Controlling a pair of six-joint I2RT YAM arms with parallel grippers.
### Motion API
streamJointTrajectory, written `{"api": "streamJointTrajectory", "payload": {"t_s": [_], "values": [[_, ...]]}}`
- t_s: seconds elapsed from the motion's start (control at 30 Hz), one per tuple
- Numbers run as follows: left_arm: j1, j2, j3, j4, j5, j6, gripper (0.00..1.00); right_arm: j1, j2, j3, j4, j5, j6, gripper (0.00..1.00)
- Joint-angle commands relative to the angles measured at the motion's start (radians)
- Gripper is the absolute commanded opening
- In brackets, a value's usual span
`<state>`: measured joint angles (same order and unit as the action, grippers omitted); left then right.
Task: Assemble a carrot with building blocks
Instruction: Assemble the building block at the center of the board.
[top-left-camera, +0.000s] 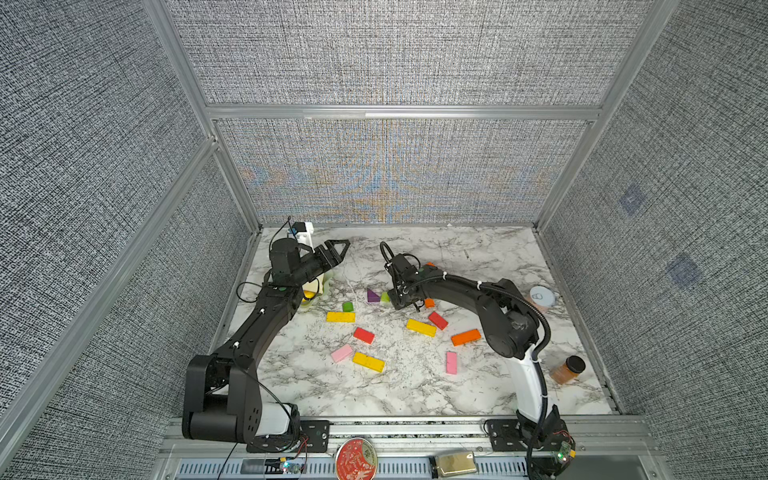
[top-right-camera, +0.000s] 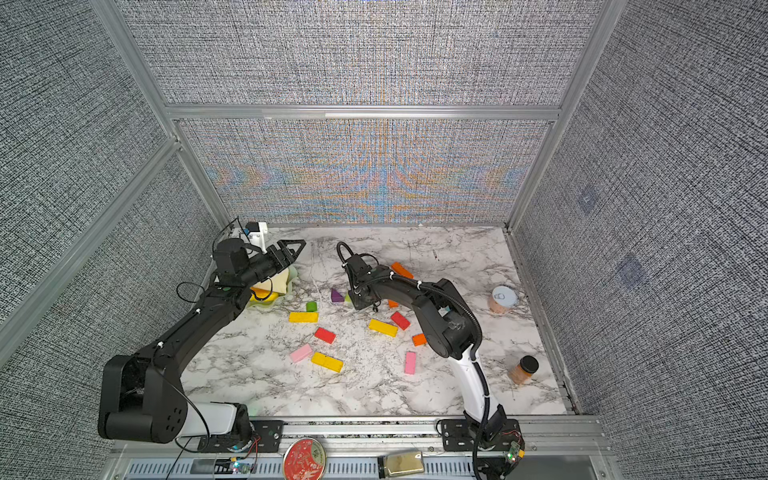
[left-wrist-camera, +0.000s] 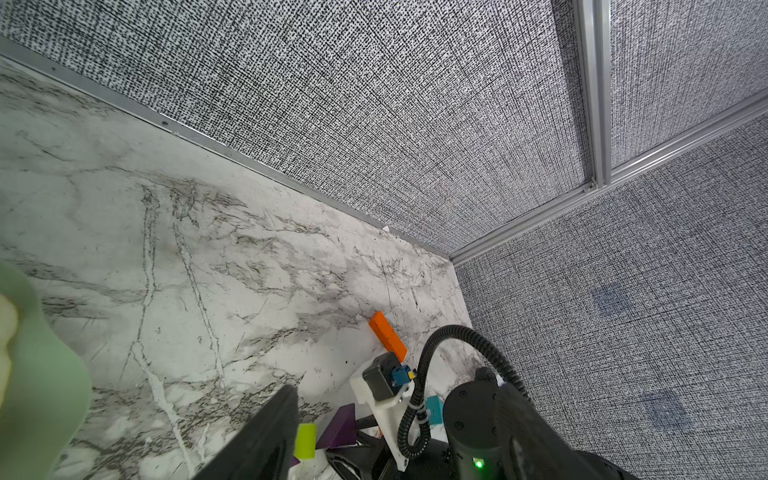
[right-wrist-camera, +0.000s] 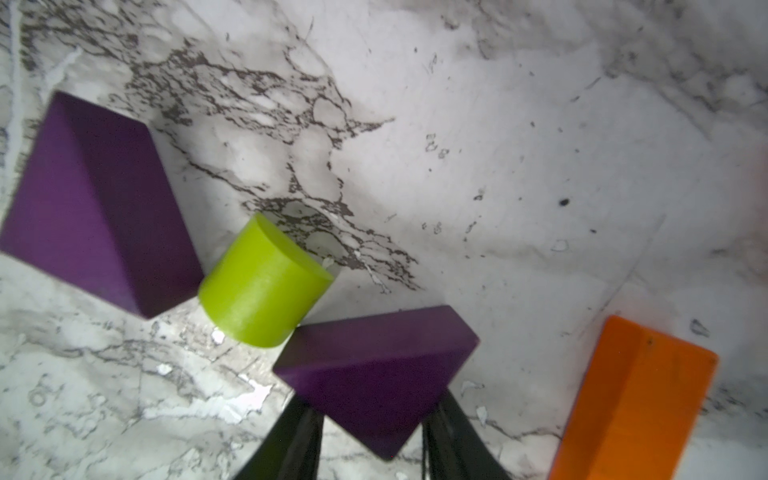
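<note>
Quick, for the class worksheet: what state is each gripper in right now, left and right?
Left gripper: mostly open, holding nothing.
Right gripper: closed on a purple triangular block.

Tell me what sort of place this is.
Probably a lab robot test cell: grey woven-fabric wall panels in aluminium framing enclose a marble-patterned tabletop, with two black robot arms mounted at its front edge.

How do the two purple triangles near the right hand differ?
The held purple triangle is clamped between the right hand's fingers; the free purple triangle lies loose. The held one sits on one side of the lime stub, the free one opposite. Same colour and shape; both seem to touch the stub.
</note>
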<state>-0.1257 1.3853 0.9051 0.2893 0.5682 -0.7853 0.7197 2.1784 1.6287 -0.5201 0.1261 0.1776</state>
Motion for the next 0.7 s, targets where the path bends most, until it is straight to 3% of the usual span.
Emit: {"api": "streamJointTrajectory", "payload": {"t_s": [0.0, 0.37, 0.67], "values": [[0.001, 0.000, 0.003, 0.023, 0.004, 0.011, 0.76, 0.000, -0.008, -0.003, -0.011, 0.004, -0.016, 0.41], [0.000, -0.001, 0.003, 0.025, 0.007, 0.011, 0.76, 0.012, -0.176, -0.072, -0.041, 0.050, 0.013, 0.48], [-0.007, 0.014, 0.001, 0.043, 0.030, -0.006, 0.76, -0.135, -0.195, -0.127, -0.097, 0.019, 0.019, 0.54]]}}
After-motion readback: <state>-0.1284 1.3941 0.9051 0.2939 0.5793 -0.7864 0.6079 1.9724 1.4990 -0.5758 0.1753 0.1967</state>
